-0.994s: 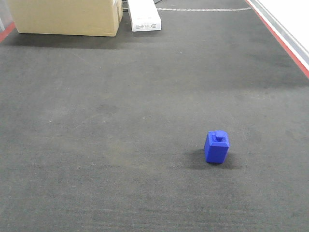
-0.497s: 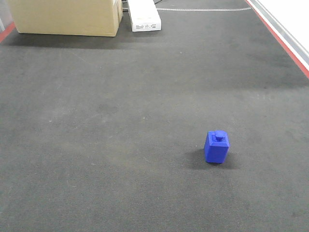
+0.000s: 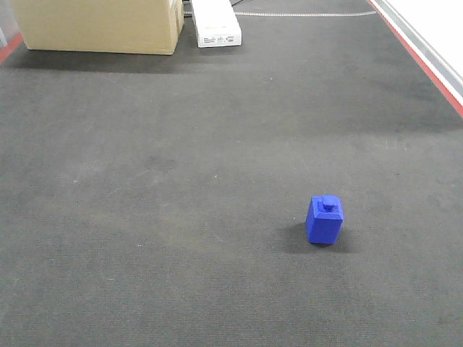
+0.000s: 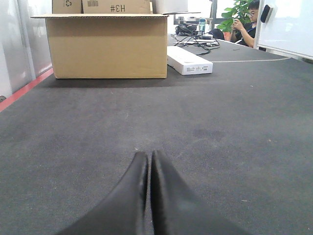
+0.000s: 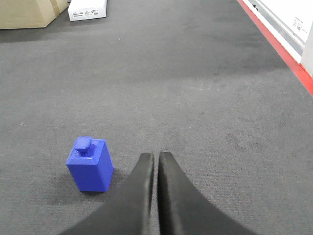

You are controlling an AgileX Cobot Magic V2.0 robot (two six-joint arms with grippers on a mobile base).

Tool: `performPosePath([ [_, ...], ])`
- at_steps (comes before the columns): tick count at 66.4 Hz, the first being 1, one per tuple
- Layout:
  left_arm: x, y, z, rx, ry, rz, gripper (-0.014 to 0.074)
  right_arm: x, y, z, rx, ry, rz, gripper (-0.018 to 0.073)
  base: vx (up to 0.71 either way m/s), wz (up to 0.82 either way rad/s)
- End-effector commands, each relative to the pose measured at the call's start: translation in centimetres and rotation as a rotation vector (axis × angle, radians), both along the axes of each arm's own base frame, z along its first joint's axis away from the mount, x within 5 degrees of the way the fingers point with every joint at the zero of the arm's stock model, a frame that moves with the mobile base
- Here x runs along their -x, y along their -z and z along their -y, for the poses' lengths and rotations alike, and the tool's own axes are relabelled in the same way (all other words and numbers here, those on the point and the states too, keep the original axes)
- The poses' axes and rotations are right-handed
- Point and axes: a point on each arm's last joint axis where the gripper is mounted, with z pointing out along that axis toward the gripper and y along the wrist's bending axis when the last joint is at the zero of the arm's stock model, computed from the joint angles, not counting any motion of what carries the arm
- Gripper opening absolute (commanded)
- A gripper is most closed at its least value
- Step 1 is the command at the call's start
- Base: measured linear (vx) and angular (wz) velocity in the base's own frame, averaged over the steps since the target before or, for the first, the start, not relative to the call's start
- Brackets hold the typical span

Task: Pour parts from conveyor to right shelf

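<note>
On the conveyor [image 3: 181, 166], a wide dark-grey felt-like belt with a red side rail [image 3: 428, 69] along its right edge, the one blue block [image 3: 325, 220] stands upright with its square stud on top, alone in the open part of the belt. At the far end sit a cardboard box [image 3: 98, 25] and a flat white box [image 3: 215, 22], both well apart from the block.

The right gripper [image 5: 153, 155] is held well above the belt, jaws pressed together and holding nothing; in its wrist view the block [image 5: 89, 165] is near, just to the left of the tips, not touching them. The left gripper [image 4: 148, 154] also has its jaws pressed together and empty, pointing toward the cardboard box [image 4: 107, 46], with no block in its view.

Judging from this, the task has barely begun: the part is not yet grasped or lifted, and nothing has gone to the right shelf, which no view shows. What appears to be left is opening the right jaws, taking the block, carrying it to the shelf and tipping it out there.
</note>
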Motion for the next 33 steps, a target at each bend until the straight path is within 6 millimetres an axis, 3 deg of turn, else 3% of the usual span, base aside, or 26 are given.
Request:
performPosePath([
  [1, 0.2, -1.4, 0.0, 0.019, 0.008, 0.110, -0.0006, -0.6, -1.9, 0.1, 0.025, 0.001, 0.057, 0.0109, 0.00, 0.00],
  [21, 0.2, -1.4, 0.0, 0.019, 0.008, 0.110, -0.0006, -4.0, -3.4, -0.4, 0.017, -0.042, -0.081, 0.0444, 0.00, 0.00],
  [33, 0.2, -1.4, 0.0, 0.019, 0.008, 0.110, -0.0006, -6.9, -4.3, -2.1, 0.032, -0.147, -0.180, 0.0508, 0.00, 0.00],
])
